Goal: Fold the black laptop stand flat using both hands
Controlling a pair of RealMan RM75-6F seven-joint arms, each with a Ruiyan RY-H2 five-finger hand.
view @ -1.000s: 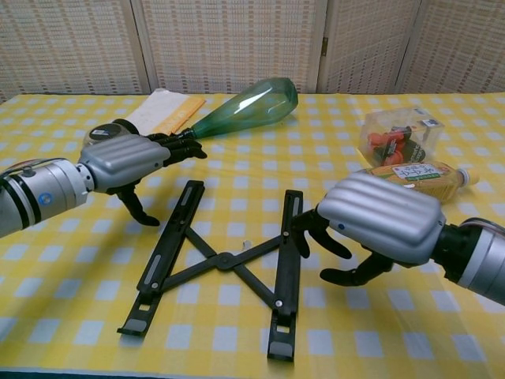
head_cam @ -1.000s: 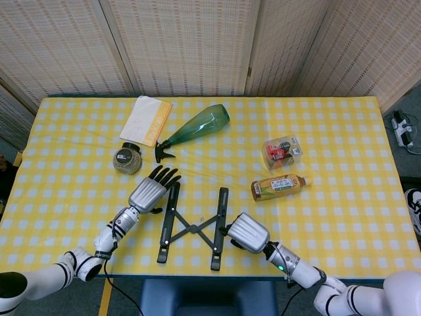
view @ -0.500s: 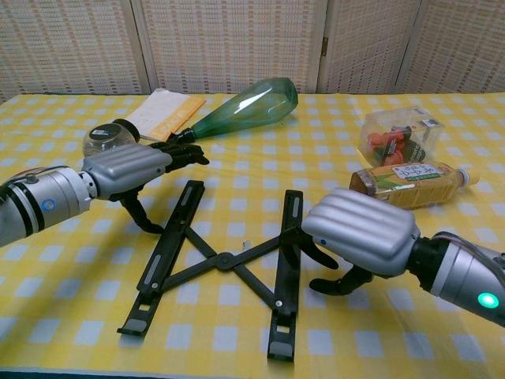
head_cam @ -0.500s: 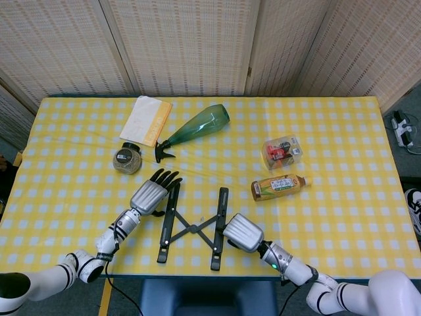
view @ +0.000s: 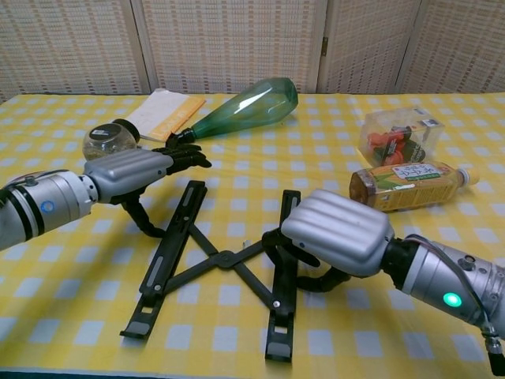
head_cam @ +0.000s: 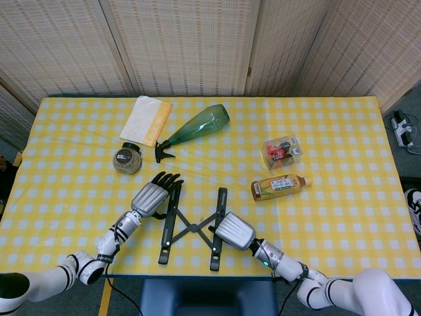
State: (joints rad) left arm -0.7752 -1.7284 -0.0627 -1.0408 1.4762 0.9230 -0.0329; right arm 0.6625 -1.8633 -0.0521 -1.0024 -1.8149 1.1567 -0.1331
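1. The black laptop stand (head_cam: pixel 192 228) lies spread open at lower centre of the yellow-checked worktop (head_cam: pixel 342 217).
2. Its right rail is clasped by the right hand (view: pixel 335 234), fingers curled.
3. The left hand (view: pixel 130 174) rests at its left rail, fingers apart.
4. Woven screens (head_cam: pixel 184 43) stand behind.

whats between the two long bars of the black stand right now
Only the crossed links of the laptop stand and bare checked tablecloth; the right hand covers part of the right bar. The head view shows it best.
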